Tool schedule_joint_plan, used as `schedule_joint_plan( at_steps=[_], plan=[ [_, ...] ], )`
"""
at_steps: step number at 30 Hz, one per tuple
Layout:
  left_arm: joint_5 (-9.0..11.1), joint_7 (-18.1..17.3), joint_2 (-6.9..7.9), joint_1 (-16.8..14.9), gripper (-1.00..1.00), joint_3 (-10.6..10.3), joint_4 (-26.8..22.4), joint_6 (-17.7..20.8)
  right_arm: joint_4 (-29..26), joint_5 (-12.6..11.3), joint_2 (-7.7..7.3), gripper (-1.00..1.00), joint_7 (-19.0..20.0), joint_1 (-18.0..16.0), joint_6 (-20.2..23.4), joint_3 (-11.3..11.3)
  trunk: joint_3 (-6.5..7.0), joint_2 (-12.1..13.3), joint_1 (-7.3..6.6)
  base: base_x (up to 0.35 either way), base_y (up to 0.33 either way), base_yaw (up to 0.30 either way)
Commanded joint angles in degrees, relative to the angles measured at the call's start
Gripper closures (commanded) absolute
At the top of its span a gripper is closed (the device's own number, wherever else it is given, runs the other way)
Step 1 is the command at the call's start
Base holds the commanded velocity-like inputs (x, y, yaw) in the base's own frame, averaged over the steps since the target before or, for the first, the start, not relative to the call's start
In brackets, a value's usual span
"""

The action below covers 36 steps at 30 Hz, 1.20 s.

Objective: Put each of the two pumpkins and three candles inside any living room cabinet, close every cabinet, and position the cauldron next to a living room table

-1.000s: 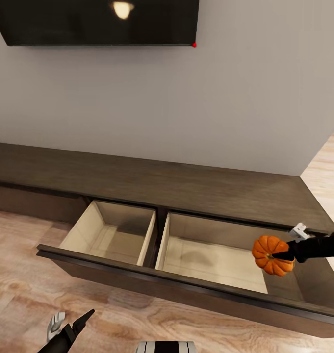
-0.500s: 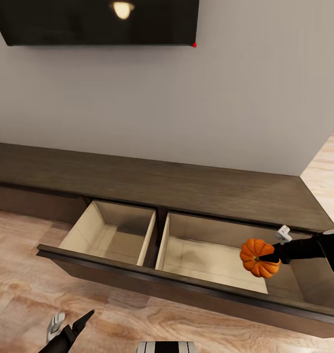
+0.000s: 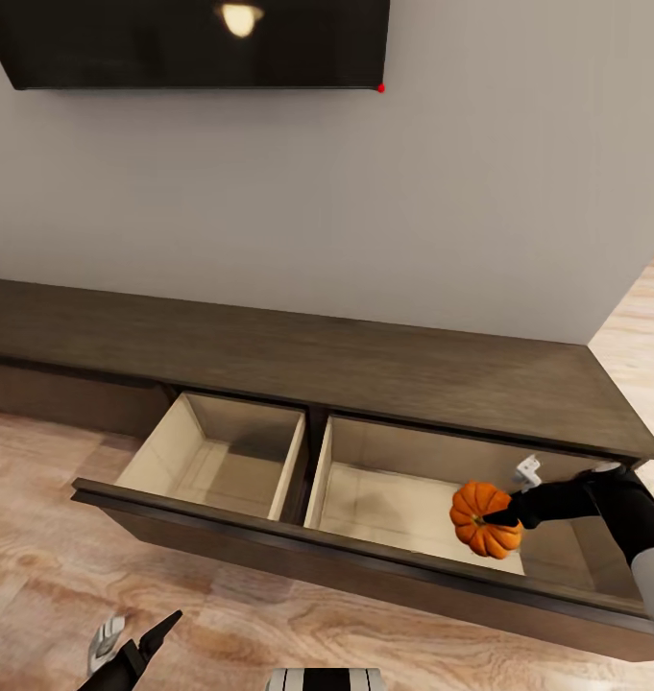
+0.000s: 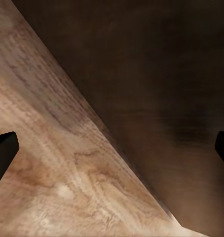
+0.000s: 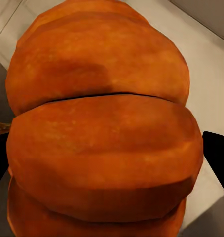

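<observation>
A: Over the last second we have carried the pumpkin (image 3: 484, 518) leftward and lower across the open drawer. It began near the right end of the right-hand compartment; it now hangs over that compartment's pale floor, close to the drawer's front edge, toward the right half.

B: Grip status? We note the right pincer (image 3: 504, 518) clenched on the pumpkin. In the right wrist view the orange ribs (image 5: 102, 128) sit between both dark fingertips, with the beige drawer floor behind.

A: Agreed. The pumpkin is not resting on anything that we can see; whether it touches the drawer floor we cannot tell.

B: Cabinet (image 3: 365, 369) state: one long drawer pulled out, both compartments bare, the left one untouched.

A: Left pincer (image 3: 134, 643) hangs low over the wood floor (image 3: 269, 624), in front of the drawer's left end. In the left wrist view its fingertips stand wide apart with nothing between them.

B: Our judgement: the first pumpkin is about ready for release. The rest of the task is outstanding, including closing the drawer.
</observation>
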Motion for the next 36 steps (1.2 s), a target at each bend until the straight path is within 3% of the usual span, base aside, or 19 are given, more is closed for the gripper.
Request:
schedule_joint_plan(
  at_steps=[1,20,23,27,36],
  plan=[
    [0.61,-0.1,0.07,-0.02,-1.0,-0.21,0.01,0.51,0.29,0.42,0.29,1.0,-0.01,-0.06,0.53,-0.27,-0.04,-0.02,-0.01,0.0,0.0,0.0],
    [0.61,-0.1,0.18,-0.02,-1.0,-0.21,0.01,0.48,5.0,0.68,3.59,1.0,-5.66,-0.02,0.35,-0.16,-0.04,-0.02,-0.01,0.06,0.0,0.0],
    [0.61,-0.1,0.18,-0.02,-1.0,-0.21,0.01,0.46,6.38,1.6,4.22,1.0,-6.2,0.01,-0.29,-0.07,-0.04,-0.02,-0.01,0.009,0.0,0.0],
    [0.61,-0.1,0.18,-0.02,-1.0,-0.21,0.01,0.45,7.96,4.02,6.25,1.0,-8.52,-0.02,-1.68,-0.2,-0.04,-0.02,-0.01,0.002,0.0,0.0],
    [0.61,-0.1,0.18,-0.02,-1.0,-0.21,0.01,0.47,11.85,4.42,7.78,1.0,-11.82,-0.04,-2.05,-0.16,-0.04,-0.02,-0.01,0.001,0.0,0.0]
  ],
)
